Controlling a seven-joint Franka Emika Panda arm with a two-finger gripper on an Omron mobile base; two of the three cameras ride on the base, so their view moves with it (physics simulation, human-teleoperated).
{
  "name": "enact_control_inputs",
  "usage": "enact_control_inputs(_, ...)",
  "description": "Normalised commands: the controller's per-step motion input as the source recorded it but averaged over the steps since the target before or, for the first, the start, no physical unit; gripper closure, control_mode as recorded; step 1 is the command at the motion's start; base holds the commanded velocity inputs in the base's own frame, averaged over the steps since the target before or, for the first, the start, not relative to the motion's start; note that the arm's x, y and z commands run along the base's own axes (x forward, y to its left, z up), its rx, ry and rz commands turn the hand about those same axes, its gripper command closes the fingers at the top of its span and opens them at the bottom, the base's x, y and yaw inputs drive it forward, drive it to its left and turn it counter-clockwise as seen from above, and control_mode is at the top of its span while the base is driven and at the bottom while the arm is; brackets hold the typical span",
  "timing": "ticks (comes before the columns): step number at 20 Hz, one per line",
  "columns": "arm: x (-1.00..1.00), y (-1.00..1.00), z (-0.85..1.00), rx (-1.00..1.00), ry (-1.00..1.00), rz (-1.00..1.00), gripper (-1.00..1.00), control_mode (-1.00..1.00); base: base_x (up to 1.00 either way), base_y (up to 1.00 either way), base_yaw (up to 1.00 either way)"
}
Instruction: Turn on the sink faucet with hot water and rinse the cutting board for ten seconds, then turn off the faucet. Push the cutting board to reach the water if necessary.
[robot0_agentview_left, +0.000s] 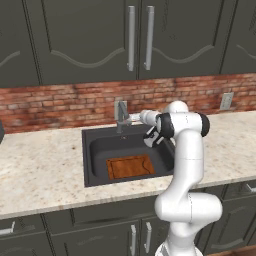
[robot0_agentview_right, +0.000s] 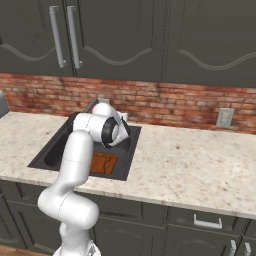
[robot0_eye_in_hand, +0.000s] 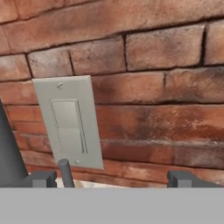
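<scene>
Left base view: speckled beige countertop (robot0_agentview_left: 40, 165) runs left to right, dark sink (robot0_agentview_left: 95, 150) set into it, cutting board (robot0_agentview_left: 131, 166) lying flat on the basin floor toward the front right part, notched corner at its far right. Sink faucet (robot0_agentview_left: 121, 116) stands at the back rim, squarish grey body; the arm's wrist reaches toward it and the gripper (robot0_agentview_left: 131, 118) sits right at the faucet's right side, touching or just beside, cannot tell which. No water stream visible from the spout. Right base view: the arm's elbow and forearm cover the back of the sink (robot0_agentview_right: 50, 150), so the faucet is mostly hidden there; the cutting board (robot0_agentview_right: 102, 162) is half visible under the arm, near the basin's front right. That view adds a wide stretch of countertop (robot0_agentview_right: 190, 165) to the right and a wall outlet (robot0_agentview_right: 225, 118) on the brick. Hand view: close on the brick backsplash (robot0_eye_in_hand: 153, 87) with a grey rocker switch plate (robot0_eye_in_hand: 70, 122) at left, a thin dark rod (robot0_eye_in_hand: 65, 173) below it, a dark slanted shape at the far left edge, and the two fingertips (robot0_eye_in_hand: 41, 178) low and wide apart, so the gripper (robot0_eye_in_hand: 111, 179) is spread open with only the thin dark rod between the tips, near the left one. Room: dark cabinets (robot0_agentview_left: 75, 40) above with long silver handles (robot0_agentview_left: 131, 37), dark drawers below the counter, red brick wall between.
</scene>
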Motion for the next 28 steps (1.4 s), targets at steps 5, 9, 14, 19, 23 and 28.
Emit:
enact_control_inputs(5,0.0,0.07,-0.02,0.0,0.0,0.0,-1.0,-1.0,0.0,0.0,0.0)
enact_control_inputs(9,0.01,0.08,0.0,0.0,0.0,0.0,-1.0,-1.0,0.0,0.0,0.0)
enact_control_inputs(14,0.03,0.03,0.0,0.0,0.0,0.0,-1.0,-1.0,0.0,0.0,0.0)
enact_control_inputs(19,0.06,0.01,0.0,0.0,0.0,0.0,-1.0,-1.0,0.0,0.0,0.0)
enact_control_inputs(23,0.04,0.0,0.0,0.0,0.0,0.0,-1.0,-1.0,0.0,0.0,0.0)
enact_control_inputs(28,0.09,0.0,0.0,0.0,0.0,0.0,-1.0,-1.0,0.0,0.0,0.0)
